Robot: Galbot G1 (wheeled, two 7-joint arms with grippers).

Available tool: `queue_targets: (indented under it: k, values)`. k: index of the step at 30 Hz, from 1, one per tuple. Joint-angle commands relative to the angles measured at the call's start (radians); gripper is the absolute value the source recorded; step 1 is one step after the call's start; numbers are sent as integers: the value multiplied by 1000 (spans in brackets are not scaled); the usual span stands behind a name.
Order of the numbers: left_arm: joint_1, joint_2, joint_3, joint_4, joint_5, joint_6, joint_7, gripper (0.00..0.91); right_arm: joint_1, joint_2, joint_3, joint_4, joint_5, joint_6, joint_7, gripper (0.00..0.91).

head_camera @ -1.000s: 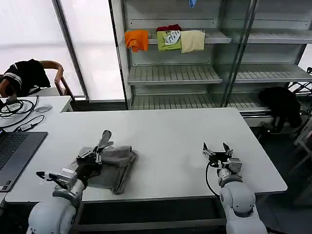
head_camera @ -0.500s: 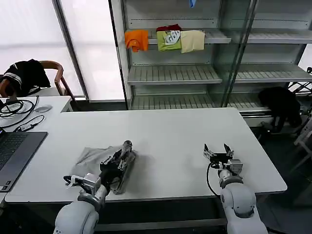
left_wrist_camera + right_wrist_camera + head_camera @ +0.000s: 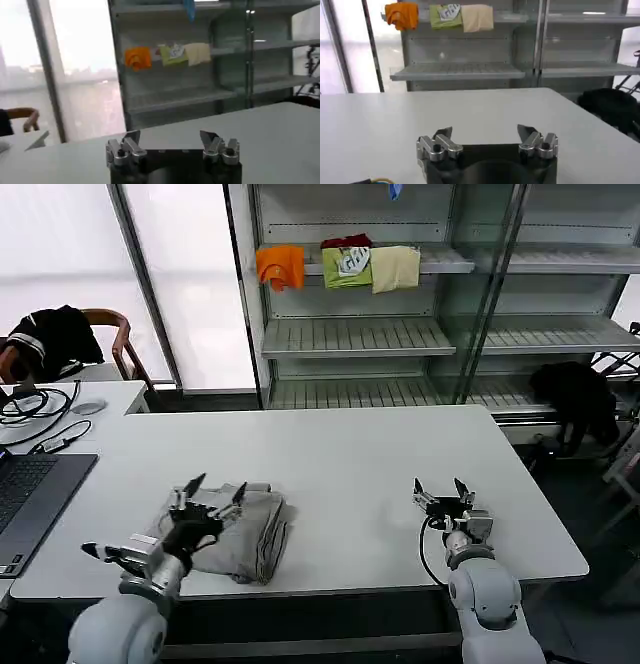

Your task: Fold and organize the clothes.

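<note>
A folded grey shirt point(image 3: 245, 529) lay on the white table point(image 3: 340, 454), near its front edge. The left gripper point(image 3: 213, 493) hovered over the shirt's left part, fingers spread. The right gripper point(image 3: 437, 488) sat well right of the shirt, above the table, fingers also spread.

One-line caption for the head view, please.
Left claw open above a folded grey shirt on the white table; right claw open, idle.
</note>
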Motion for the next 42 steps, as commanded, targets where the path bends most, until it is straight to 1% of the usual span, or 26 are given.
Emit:
queue_targets:
  k: [1,11,16,17,18,19,20,21,22,23,24,25,28,29,42]
  values:
    - [-1,52,-271,314,-133,-25,57,907,-1,-4,2,2,1,-3,-1,907]
    - [-5,37,-246,397,-154,-44,75,907,-5,-8,-1,17,1,-8,-7,907]
    - [-19,38,-254,412,-210,-36,74,907,-5,-7,-3,13,1,-8,-7,907]
    - [-18,39,-253,413,-231,-34,75,897,-6,-6,-4,11,1,-7,-7,907]
    - [-18,39,-252,413,-235,-32,76,867,-7,-6,-4,10,1,-7,-7,907]
    - [-17,39,-250,412,-238,-28,79,867,-7,-6,-5,10,1,-6,-7,907]
    - [-16,36,-246,413,-241,-26,85,554,-6,-5,-5,9,0,-7,-7,907]
    - [-16,34,-242,412,-245,-24,87,443,-6,-4,-5,9,0,-6,-7,907]
    - [-16,32,-241,411,-245,-23,90,262,-6,-4,-5,9,0,-6,-7,907]
    - [-15,28,-235,410,-242,-24,96,141,-5,-4,-5,9,0,-7,-6,907]
    - [-15,26,-231,408,-239,-23,98,71,-4,-4,-5,9,0,-7,-6,907]
    - [-13,25,-228,406,-232,-20,102,40,-4,-4,-4,9,0,-7,-6,907]
    - [-16,19,-215,407,-224,-11,107,10,-3,-4,-4,9,0,-6,-5,907]
    - [-18,17,-213,409,-227,-8,109,20,-3,-4,-3,9,0,-6,-5,907]
    - [-17,9,-216,398,-337,-17,119,10,4,-8,-4,1,0,-5,-3,907]
